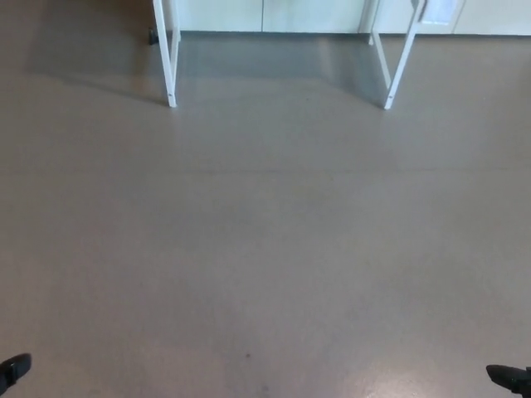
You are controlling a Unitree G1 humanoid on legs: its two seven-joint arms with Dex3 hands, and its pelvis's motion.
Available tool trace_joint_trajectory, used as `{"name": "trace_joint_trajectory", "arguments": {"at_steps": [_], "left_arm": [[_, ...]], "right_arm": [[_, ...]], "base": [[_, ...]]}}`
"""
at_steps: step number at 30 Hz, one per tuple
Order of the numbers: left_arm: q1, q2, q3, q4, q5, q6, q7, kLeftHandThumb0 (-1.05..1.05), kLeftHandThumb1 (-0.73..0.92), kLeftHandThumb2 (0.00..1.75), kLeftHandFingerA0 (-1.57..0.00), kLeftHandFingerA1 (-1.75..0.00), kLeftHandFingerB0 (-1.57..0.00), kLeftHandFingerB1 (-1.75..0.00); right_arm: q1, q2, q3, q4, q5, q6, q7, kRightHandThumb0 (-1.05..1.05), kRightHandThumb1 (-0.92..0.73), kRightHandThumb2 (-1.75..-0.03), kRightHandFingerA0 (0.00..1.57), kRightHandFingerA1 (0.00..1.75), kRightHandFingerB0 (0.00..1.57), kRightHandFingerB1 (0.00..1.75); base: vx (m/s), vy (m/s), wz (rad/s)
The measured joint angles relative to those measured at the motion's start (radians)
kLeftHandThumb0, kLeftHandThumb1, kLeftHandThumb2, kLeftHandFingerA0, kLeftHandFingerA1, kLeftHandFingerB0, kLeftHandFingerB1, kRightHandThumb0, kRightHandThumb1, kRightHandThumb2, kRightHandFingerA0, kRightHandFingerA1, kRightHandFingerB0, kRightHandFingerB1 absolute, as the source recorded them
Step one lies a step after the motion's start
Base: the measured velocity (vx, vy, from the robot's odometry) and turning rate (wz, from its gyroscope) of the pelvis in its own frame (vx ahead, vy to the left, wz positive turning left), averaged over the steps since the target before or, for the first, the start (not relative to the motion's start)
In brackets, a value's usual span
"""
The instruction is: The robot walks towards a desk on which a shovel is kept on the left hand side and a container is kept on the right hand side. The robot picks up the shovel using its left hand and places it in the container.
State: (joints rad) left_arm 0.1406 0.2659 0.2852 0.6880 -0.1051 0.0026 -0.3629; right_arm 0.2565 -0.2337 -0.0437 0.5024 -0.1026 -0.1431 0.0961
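Only the tip of the left hand point(14, 371) shows, at 8 o'clock in the bottom corner; whether its fingers are wide or narrow cannot be told. A bare grey-brown floor point(265, 249) fills nearly the whole head view. At 11 o'clock stands a white desk leg point(165, 51), upright, its foot on the floor. At 1 o'clock a second leg point(401, 56) slants down to the floor. Pale cabinets point(274, 15) run along 12 o'clock behind the legs. At 4 o'clock, a sliver of the right hand point(509, 379) pokes in; its fingers cannot be judged either. The shovel and container lie outside the view.
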Motion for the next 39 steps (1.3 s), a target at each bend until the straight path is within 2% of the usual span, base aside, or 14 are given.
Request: {"name": "trace_joint_trajectory", "arguments": {"at_steps": [13,21,28,29,30,39], "left_arm": [[0.016,-0.011,-0.007,-0.010,-0.001,0.000,0.002,-0.14,0.69,0.61,-0.28,-0.37,-0.16,-0.31],[0.112,-0.017,-0.034,-0.008,0.003,-0.007,-0.006,-0.17,0.69,0.63,-0.26,-0.38,-0.12,-0.31],[0.187,-0.002,-0.063,0.044,0.015,-0.057,-0.006,-0.23,0.65,0.62,-0.27,-0.38,-0.15,-0.33],[0.189,0.000,-0.069,0.055,0.018,-0.067,-0.005,-0.25,0.64,0.62,-0.27,-0.38,-0.15,-0.33],[0.190,0.003,-0.073,0.070,0.021,-0.077,-0.004,-0.28,0.62,0.63,-0.29,-0.38,-0.17,-0.34],[0.203,0.011,-0.106,0.144,0.039,-0.166,0.012,-0.25,0.64,0.62,-0.28,-0.38,-0.16,-0.33]], "right_arm": [[0.007,-0.006,-0.009,0.054,-0.002,-0.036,-0.005,-0.24,-0.59,-0.57,0.42,0.45,0.35,0.40],[0.122,-0.004,-0.010,0.063,0.000,-0.081,-0.005,-0.25,-0.60,-0.57,0.41,0.46,0.34,0.40],[0.205,0.002,0.002,0.100,-0.010,-0.138,-0.007,-0.30,-0.58,-0.57,0.43,0.46,0.34,0.41],[0.208,0.001,0.005,0.110,-0.013,-0.144,-0.009,-0.24,-0.38,-0.86,0.35,0.59,0.24,0.53],[0.210,0.002,0.007,0.125,-0.014,-0.153,-0.011,-0.29,-0.57,-0.56,0.43,0.46,0.34,0.41],[0.215,-0.008,0.008,0.224,-0.020,-0.233,-0.032,-0.28,-0.57,-0.56,0.44,0.47,0.35,0.41]], "base": [[0.21,-0.153,0.07],[0.22,0.146,-0.12],[0.24,0.116,-0.02],[0.21,-0.016,0.09],[0.20,-0.039,0.06],[0.26,-0.159,0.15]]}}
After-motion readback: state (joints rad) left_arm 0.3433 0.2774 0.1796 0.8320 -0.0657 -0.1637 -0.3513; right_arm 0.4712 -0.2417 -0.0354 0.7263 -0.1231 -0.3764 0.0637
